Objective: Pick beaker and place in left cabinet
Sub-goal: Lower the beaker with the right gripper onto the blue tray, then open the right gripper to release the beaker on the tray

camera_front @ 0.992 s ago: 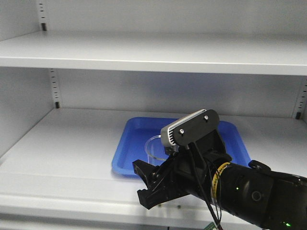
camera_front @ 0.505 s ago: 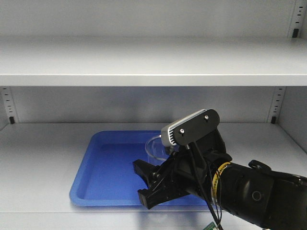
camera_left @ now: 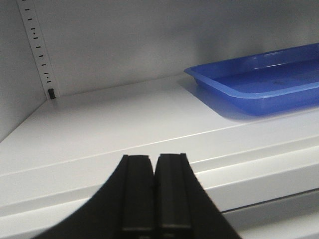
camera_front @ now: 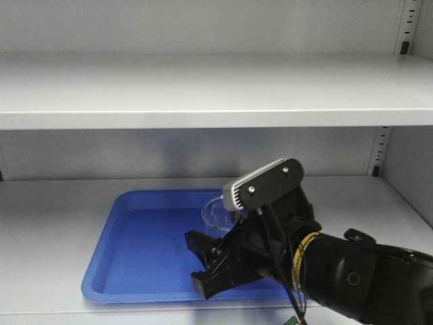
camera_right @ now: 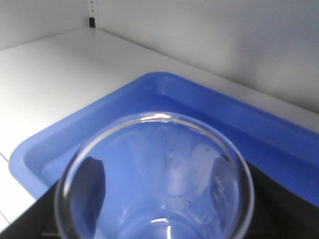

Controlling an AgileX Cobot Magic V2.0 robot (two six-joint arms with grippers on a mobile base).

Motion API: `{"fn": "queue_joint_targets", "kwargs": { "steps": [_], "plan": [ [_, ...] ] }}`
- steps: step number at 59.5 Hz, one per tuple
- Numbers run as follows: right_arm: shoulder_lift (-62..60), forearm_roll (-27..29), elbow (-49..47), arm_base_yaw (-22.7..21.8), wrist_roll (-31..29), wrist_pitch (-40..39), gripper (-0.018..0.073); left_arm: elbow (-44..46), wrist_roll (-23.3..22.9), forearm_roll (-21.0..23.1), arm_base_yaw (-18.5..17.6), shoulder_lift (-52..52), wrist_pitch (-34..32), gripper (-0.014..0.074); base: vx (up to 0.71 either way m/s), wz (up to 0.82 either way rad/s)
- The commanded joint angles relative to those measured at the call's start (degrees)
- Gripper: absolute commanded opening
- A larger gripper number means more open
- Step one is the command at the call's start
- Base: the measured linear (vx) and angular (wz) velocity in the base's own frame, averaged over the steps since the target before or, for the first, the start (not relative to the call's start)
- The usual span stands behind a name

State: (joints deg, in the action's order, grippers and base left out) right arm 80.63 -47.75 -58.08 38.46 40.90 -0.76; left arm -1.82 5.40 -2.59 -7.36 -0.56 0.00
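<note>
The pick looks done: the right gripper [camera_front: 213, 261] is clamped on the beaker [camera_front: 218, 211] and holds it upright above the front right part of the blue tray [camera_front: 135, 250], which lies on a shelf of the left cabinet [camera_front: 203, 91]. What seems left is lowering the beaker and letting go, since no picture shows whether its base touches anything. The left gripper [camera_left: 154, 167] is closed and empty near that shelf's front edge.

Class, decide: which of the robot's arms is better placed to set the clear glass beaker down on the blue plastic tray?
The right. Its gripper holds the clear glass beaker above the blue plastic tray; the left gripper is shut, empty, beside the tray.
</note>
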Motion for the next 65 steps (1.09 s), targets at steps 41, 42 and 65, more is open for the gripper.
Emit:
{"fn": "queue_joint_targets", "kwargs": {
  "steps": [41, 42, 65],
  "plan": [
    [18.50, 1.20, -14.84, -5.83, -2.17, -9.54, 0.0000, -0.90, -0.15, 0.18, -0.03, -1.06, -4.28, 0.0001, 0.00, 0.00],
    [18.87, 1.20, -14.97, -5.83, -2.17, -9.67, 0.0000, -0.90, -0.15, 0.18, -0.03, -1.06, -4.28, 0.0001, 0.00, 0.00],
    [22.40, 1.39, -15.44, -5.83, -2.17, -9.52, 0.0083, -0.90, -0.15, 0.18, -0.03, -1.06, -4.28, 0.0001, 0.00, 0.00]
  ]
}}
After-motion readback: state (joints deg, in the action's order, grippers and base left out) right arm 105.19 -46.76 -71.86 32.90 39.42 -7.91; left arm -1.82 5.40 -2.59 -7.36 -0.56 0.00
